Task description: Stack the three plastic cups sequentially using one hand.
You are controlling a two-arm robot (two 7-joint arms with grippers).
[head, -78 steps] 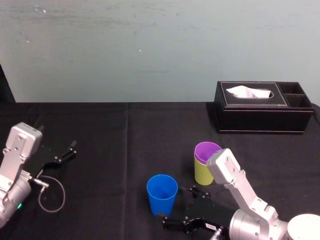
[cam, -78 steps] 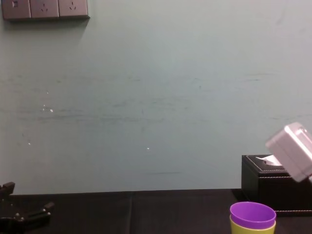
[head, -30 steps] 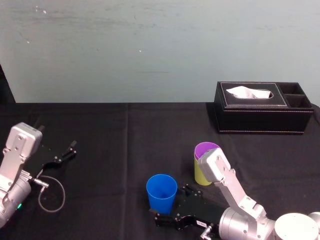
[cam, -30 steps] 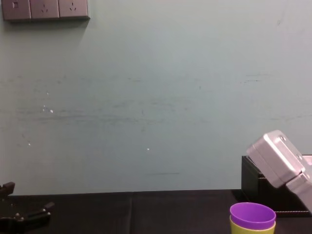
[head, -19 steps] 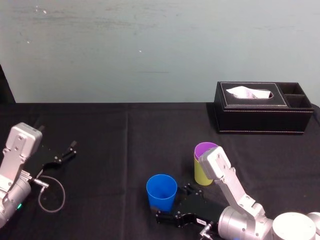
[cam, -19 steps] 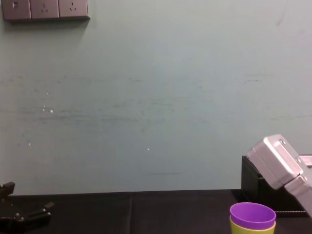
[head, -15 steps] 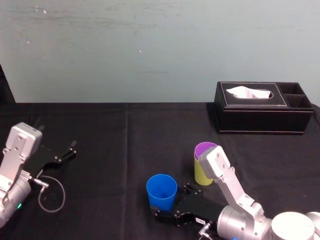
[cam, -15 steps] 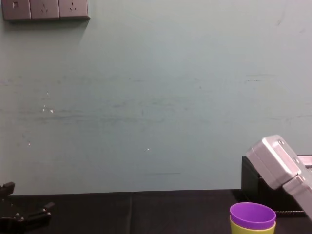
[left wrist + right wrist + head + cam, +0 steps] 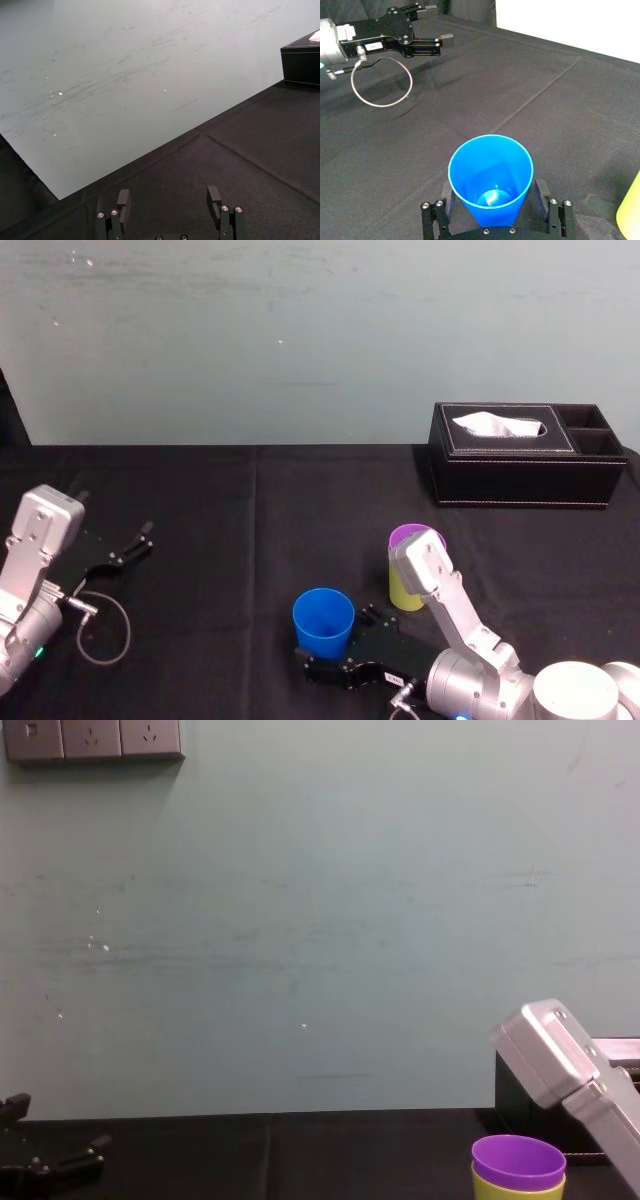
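Fingers [image 9: 541, 189] of your right gripper [image 9: 494, 192] are standing apart on either side of the blue cup [image 9: 323, 621], at the head view's lower centre. Just right, the purple cup [image 9: 410, 536] is sitting inside the lime-green cup [image 9: 403, 590]. Your left gripper [image 9: 140, 540] is idling at far left, fingers spread.

Blue cup [image 9: 323, 625]: left open, green cup [image 9: 400, 590] right

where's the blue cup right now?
Head view: the blue cup stands upright front-centre, left of the green cup with the purple cup nested in it, between the fingers of the open right claw.
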